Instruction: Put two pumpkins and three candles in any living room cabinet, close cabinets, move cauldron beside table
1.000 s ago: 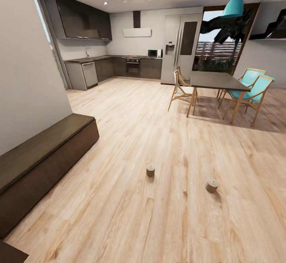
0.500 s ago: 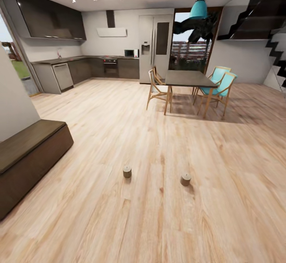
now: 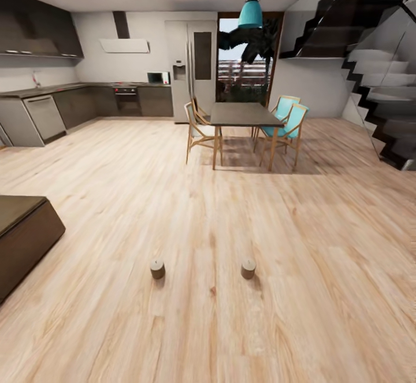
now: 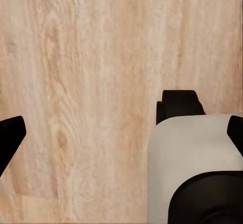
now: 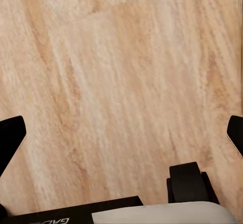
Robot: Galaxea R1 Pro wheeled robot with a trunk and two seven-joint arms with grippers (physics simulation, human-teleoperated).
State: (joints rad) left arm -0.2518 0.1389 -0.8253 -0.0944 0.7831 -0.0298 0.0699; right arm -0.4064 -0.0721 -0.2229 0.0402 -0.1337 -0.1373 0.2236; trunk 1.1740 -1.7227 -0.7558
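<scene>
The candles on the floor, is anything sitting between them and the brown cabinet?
No, only bare wooden floor lies between the two candles and the dark cabinet at the left edge.

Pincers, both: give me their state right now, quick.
Left pincer: open, holding nothing, wooden floor between its fingertips.
Right pincer: open, holding nothing, over the same bare floor.

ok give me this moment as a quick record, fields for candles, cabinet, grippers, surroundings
candles: two on the wood floor, left candle and right candle, both upright, apart
cabinet: dark brown end at head view's left, front shut
left gripper: open, empty, over floor
right gripper: open, empty, over floor
surroundings: dining table with chairs, kitchen, stairs beyond
</scene>
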